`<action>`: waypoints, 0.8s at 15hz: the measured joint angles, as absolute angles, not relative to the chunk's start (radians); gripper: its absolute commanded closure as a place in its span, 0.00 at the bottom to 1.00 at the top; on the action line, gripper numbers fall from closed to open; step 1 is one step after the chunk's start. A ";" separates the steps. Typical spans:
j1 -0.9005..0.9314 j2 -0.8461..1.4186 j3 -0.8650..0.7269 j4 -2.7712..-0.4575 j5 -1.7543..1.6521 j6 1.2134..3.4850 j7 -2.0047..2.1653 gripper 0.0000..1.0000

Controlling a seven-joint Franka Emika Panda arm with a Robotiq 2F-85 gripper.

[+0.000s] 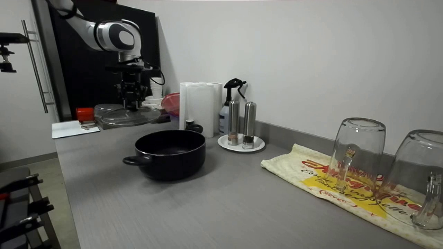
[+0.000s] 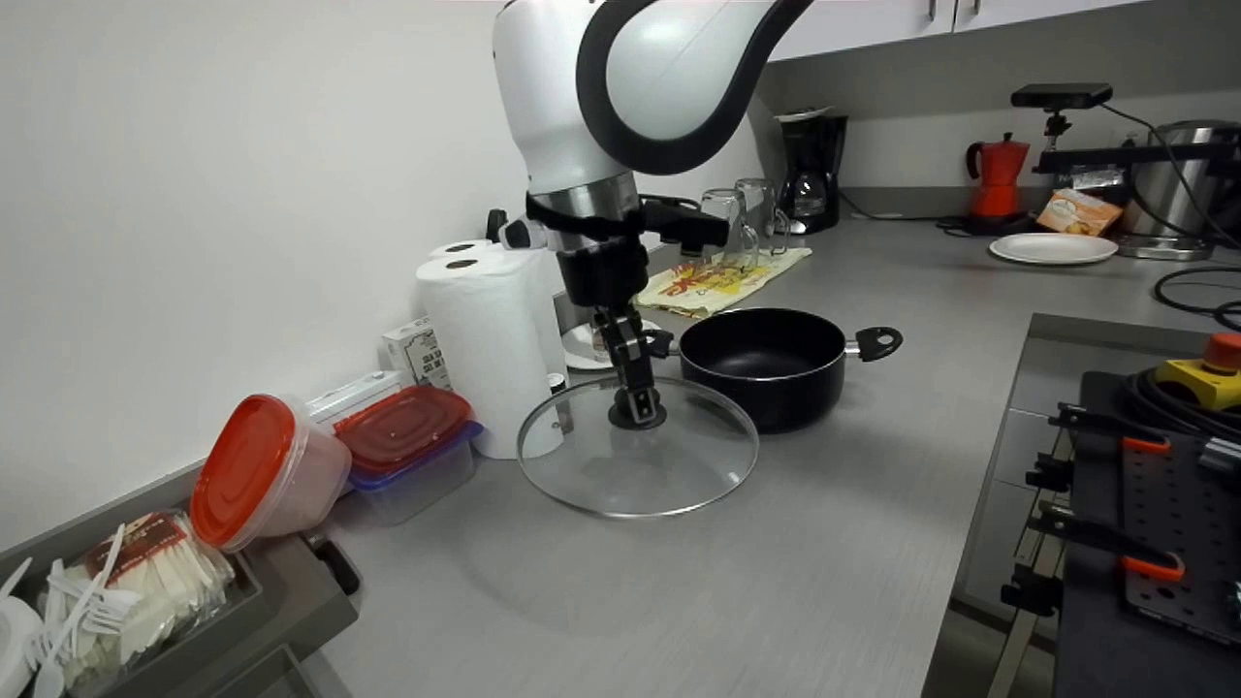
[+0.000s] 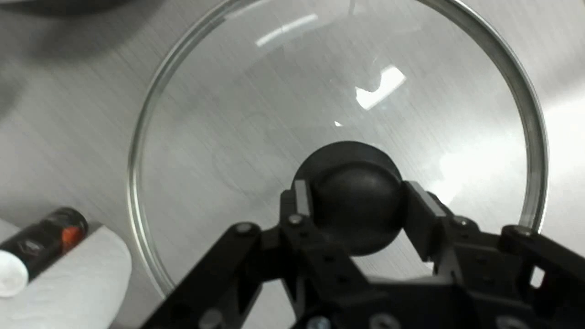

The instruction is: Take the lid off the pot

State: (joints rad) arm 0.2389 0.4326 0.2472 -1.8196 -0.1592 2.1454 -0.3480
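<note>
Wrist view, fingers [image 3: 419,221] clamped on knob [image 3: 358,201] of lid [image 3: 274,119]; in both exterior views, pot [image 2: 785,399] uncovered, bare inside

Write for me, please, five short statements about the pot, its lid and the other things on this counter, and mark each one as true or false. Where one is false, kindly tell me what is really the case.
1. The gripper holds the lid by its black knob. True.
2. The lid is opaque all over. False: it is see-through, with a metal rim.
3. The pot has two side handles. True.
4. The lid covers the pot. False: the pot stands open, and the lid is held off to one side.
5. Two glass mugs stand on a printed cloth. True.
</note>
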 measured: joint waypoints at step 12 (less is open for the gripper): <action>0.328 0.691 0.223 -1.713 -0.389 2.229 -0.392 0.75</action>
State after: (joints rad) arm 0.3283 0.6911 0.2230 -1.7126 -0.3886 2.2287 -0.3925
